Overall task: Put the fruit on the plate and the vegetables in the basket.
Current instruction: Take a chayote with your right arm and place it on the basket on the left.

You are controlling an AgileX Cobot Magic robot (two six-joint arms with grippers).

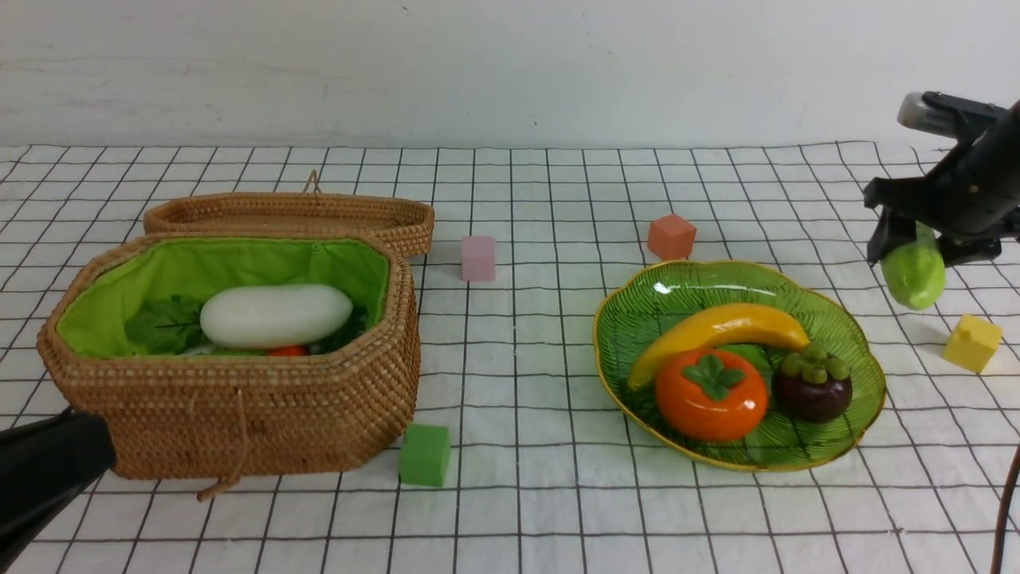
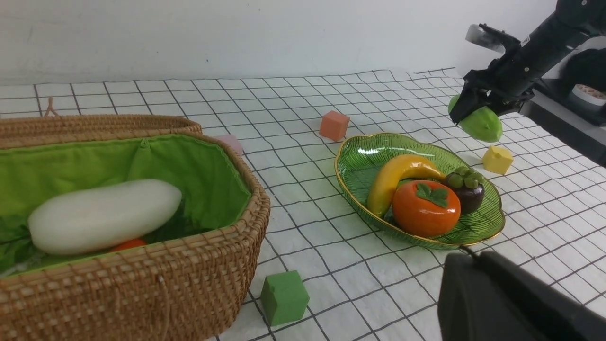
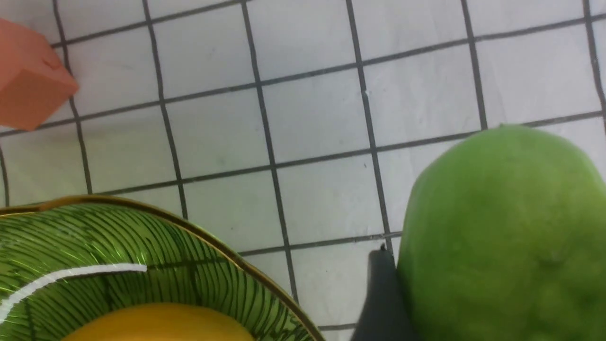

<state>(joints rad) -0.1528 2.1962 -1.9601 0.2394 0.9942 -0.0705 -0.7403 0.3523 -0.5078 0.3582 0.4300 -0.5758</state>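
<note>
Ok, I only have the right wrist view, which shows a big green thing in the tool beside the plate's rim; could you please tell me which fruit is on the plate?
Observer: The banana, persimmon and mangosteen all lie on the plate.
Operator: Thank you. Is the basket open?
Observer: Yes, the basket is open, with the radish inside and a bit of carrot showing beneath it.
Operator: And where does the tool stand?
Observer: The right tool holds the green fruit in the air, right of the plate, near a yellow cube.
</note>
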